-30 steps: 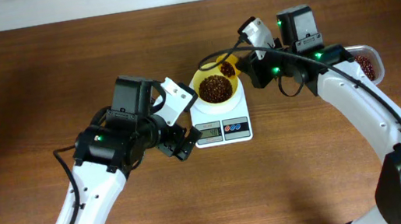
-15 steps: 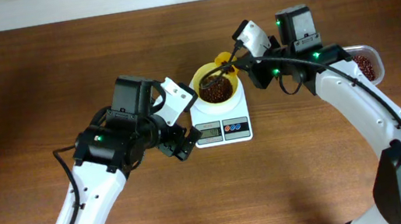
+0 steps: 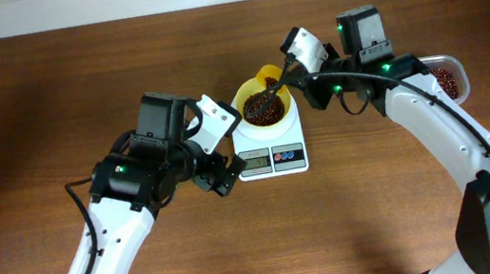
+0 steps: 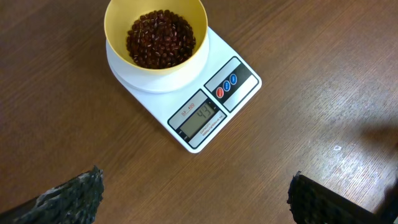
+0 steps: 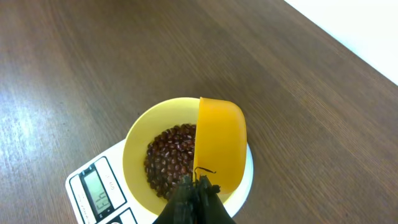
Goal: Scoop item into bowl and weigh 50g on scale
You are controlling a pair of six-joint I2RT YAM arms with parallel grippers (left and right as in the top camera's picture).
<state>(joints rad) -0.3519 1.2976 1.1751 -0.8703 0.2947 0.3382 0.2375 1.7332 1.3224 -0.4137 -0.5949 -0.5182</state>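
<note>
The pale-yellow bowl (image 3: 264, 101) sits on the white scale (image 3: 271, 148) and holds many reddish-brown beans (image 4: 160, 38). The scale display (image 4: 200, 119) reads about 43. My right gripper (image 5: 198, 190) is shut on the handle of a darker yellow scoop (image 5: 221, 142), tipped on its side over the bowl's far edge (image 5: 143, 127). The scoop also shows in the overhead view (image 3: 269, 77). My left gripper (image 4: 193, 196) is open and empty, hovering over bare table to the left of the scale.
A clear plastic tub (image 3: 448, 80) with more beans stands at the right, partly behind my right arm. The wooden table (image 3: 30, 110) extends to the left and front.
My right gripper has rolled the scoop onto its side over the bowl, and some beans are still in the scoop. The left arm has not moved.
</note>
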